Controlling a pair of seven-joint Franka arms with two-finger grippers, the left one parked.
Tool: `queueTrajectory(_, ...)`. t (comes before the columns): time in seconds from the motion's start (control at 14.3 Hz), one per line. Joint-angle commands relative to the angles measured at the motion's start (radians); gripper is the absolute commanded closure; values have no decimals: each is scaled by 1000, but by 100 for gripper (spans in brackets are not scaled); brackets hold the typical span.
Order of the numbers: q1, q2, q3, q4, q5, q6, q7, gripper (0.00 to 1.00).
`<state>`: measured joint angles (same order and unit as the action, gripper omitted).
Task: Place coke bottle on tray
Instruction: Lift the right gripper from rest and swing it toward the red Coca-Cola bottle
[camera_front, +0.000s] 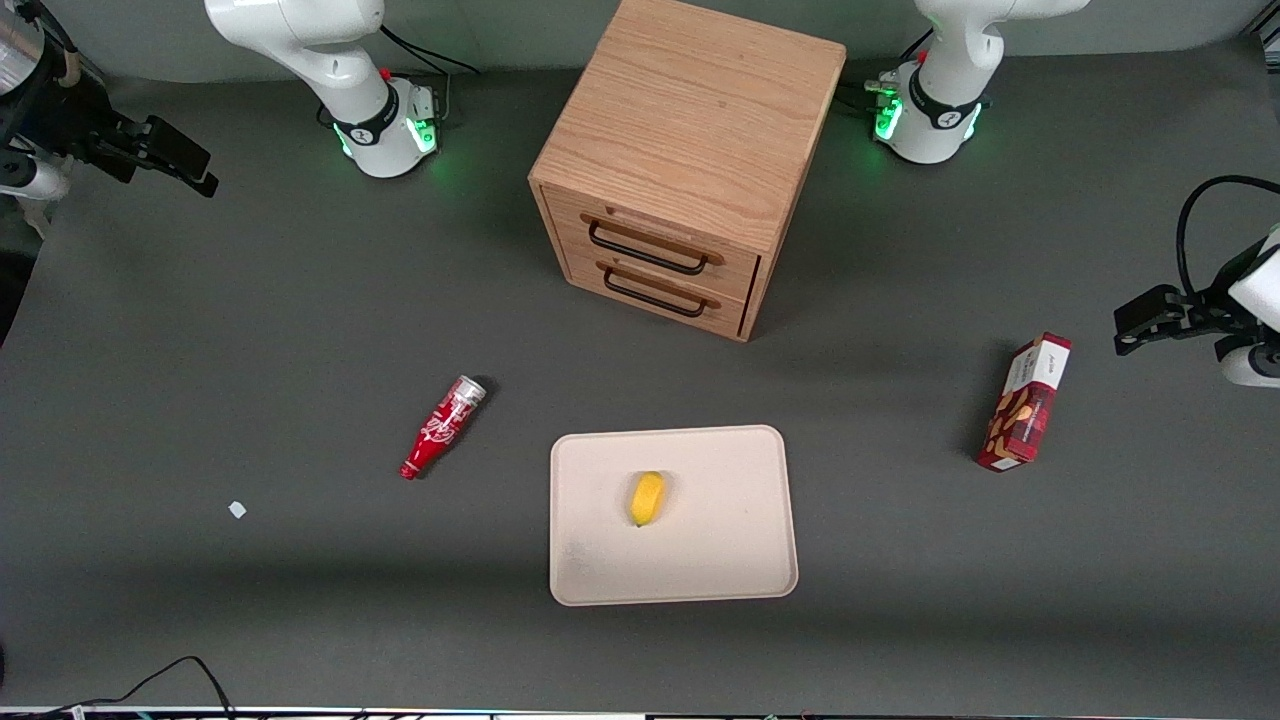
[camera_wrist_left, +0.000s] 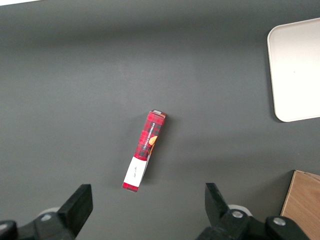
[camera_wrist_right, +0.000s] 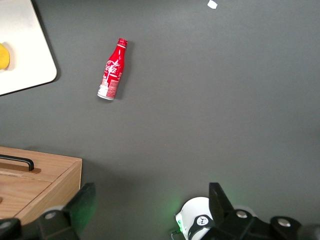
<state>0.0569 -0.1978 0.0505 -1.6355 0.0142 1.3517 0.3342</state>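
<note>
1. Desk (camera_front: 200, 300): dark grey, carries everything.
2. Wooden drawer cabinet (camera_front: 690, 150): two dark handles, farther from the front camera than the tray.
3. Tray (camera_front: 740, 560): cream, flat on desk, holds a small yellow fruit (camera_front: 647, 498).
4. My tool (camera_wrist_right: 150, 210): raised high over the desk at the working arm's end, fingers spread apart, holding nothing, well apart from the bottle.
5. Snack box (camera_front: 1025, 403): red, lying toward the parked arm's end.
6. Coke bottle (camera_front: 443, 427): lying on its side on the desk, beside the tray but not touching, cap end nearer the front camera.
7. White scrap (camera_front: 237, 510): on the desk near the bottle.
</note>
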Motion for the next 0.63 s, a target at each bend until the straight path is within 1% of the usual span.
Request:
queueTrajectory(0.0,11,35,8,55,48,-14,9,0)
queueTrajectory(0.14,12,124,26,153,58,-14,112,0)
queueTrajectory(0.28,17,228,80,229,93,0,236,0)
queueTrajectory(0.42,18,312,106,227,101,84,386,0)
queueTrajectory(0.56,18,392,132,171,99,188,489,0)
